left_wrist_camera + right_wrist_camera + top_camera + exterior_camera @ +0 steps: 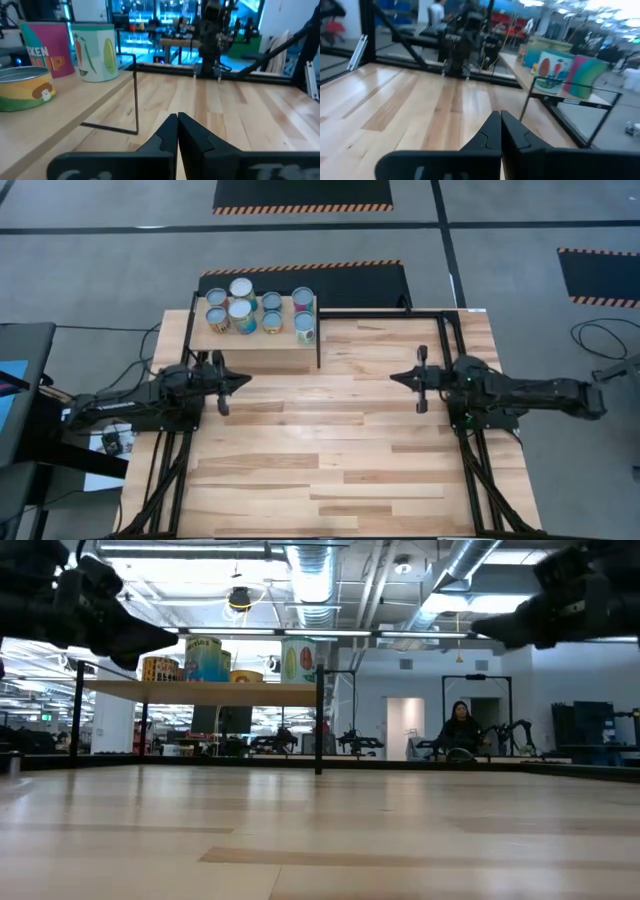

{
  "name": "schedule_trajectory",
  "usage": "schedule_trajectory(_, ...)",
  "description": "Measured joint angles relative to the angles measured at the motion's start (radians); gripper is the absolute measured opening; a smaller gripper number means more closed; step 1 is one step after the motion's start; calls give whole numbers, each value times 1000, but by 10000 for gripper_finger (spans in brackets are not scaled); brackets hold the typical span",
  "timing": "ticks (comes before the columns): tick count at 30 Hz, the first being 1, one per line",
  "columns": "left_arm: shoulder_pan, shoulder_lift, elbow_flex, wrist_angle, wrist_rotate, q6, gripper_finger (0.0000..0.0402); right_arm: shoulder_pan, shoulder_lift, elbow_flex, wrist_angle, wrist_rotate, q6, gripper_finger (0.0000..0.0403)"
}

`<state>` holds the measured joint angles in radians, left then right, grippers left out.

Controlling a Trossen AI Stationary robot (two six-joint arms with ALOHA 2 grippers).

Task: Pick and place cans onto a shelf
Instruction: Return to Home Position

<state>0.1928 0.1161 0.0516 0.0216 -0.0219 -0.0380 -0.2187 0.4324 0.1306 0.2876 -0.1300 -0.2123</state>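
yellow can [25, 90]: cut by edge | shelf cans [551, 71]: blurred, labels unreadable

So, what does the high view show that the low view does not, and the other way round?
Only the high view shows the round tops of all the cans and the length of both arms. Only the low view shows the labels from the side and a person seated in the room behind. Both show the shelf carrying the cans, and the left gripper and right gripper held above the table, away from the shelf.

Grey floor [100, 270] with hazard-striped black mats [303, 194].
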Motion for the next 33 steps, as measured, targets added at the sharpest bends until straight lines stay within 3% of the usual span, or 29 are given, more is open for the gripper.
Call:
schedule_trajectory(4,0,-115,-38,-5,11,-13,0,-20,-150,-91,7,27,28,10)
schedule_trajectory(11,0,-114,-27,-34,12,18,0,-28,-434,-122,-205,33,25,10)
schedule_trajectory(18,-2,-113,-40,7,-4,37,0,-48,-429,-122,-243,104,41,10)
schedule_trajectory(22,-1,-102,-41,7,-8,51,0,-74,-426,-123,-248,109,58,11)
schedule_trajectory(27,-1,-96,-41,7,-1,26,0,-93,-408,-123,-259,115,202,24)
schedule_trajectory(33,-1,-96,-42,11,-1,19,0,-91,-403,-124,-265,114,212,38)
